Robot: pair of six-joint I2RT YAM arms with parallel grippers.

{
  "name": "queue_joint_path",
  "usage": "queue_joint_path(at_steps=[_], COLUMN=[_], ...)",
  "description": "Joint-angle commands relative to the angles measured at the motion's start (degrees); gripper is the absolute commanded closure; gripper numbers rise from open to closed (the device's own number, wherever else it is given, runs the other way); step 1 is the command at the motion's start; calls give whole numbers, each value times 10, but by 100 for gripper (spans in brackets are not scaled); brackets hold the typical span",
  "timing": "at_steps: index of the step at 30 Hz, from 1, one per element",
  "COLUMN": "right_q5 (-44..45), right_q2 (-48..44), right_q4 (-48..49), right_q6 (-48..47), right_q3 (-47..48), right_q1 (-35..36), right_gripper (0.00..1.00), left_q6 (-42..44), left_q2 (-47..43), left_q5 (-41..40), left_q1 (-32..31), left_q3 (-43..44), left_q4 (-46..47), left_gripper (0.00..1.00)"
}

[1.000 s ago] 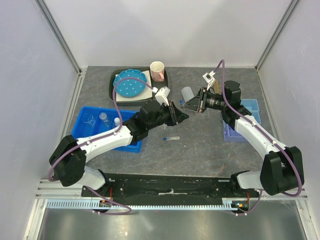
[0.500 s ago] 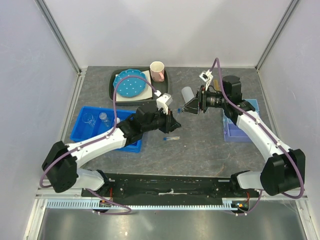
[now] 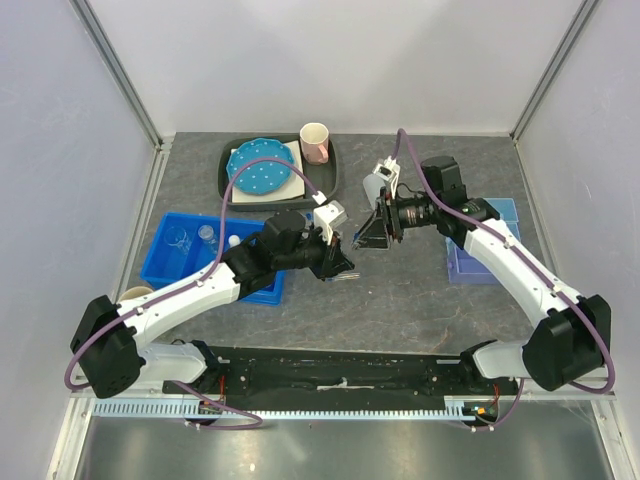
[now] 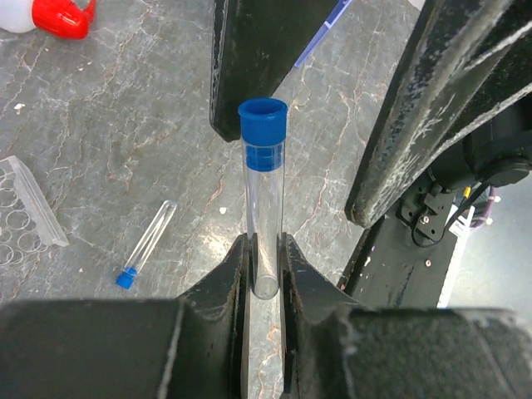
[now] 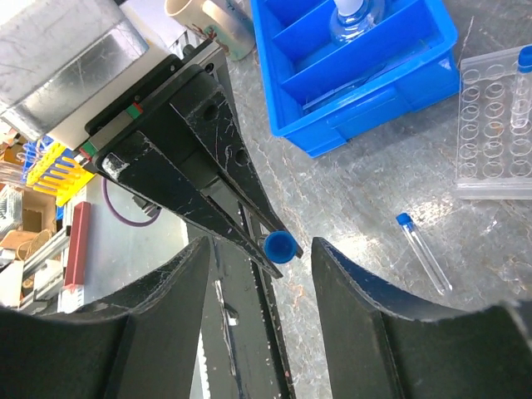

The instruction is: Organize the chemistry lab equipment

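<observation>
My left gripper (image 4: 264, 249) is shut on the lower end of a clear blue-capped tube (image 4: 263, 191) and holds it above the table, cap toward my right gripper. My right gripper (image 5: 262, 253) is open, and the tube's blue cap (image 5: 278, 246) sits between its fingers without touching them. In the top view the two grippers, left (image 3: 343, 262) and right (image 3: 368, 235), meet at the table's middle. A second blue-capped tube (image 5: 424, 252) lies on the table. The clear tube rack (image 5: 495, 137) holds one tube. The red-nozzled squeeze bottle (image 4: 46, 15) lies beyond.
A blue bin (image 3: 175, 262) at the left holds small glass flasks (image 3: 178, 238). A pale blue bin (image 3: 478, 262) stands at the right. A dark tray (image 3: 228, 180) at the back carries the blue dotted plate (image 3: 262, 168) and the mug (image 3: 315, 142).
My left gripper has drawn back toward the near left with the tube. My right gripper has followed it, moving left and nearer, and now straddles the tube's cap.
</observation>
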Motion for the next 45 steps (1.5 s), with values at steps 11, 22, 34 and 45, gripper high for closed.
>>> queue_joint_path(at_steps=[11,22,34,45], right_q5=[-31,-12,201,295], right_q2=[23,17,81,222], right_q4=[29,15,91,167], right_q6=[30,-21,-215,-232], right_q3=[6,29,59,115], right_q1=[19,18,55,114], right_gripper=[63,86,85,84], left_q6=[30,31,157,142], left_q2=[-2,-51,-293,-451], left_q5=[41,-23,-329,-457], left_q1=[0,2,4,6], left_q3=[9,0,-33,-122], left_q4=[0,-53,-258,-198], left_gripper=[96,37,5,0])
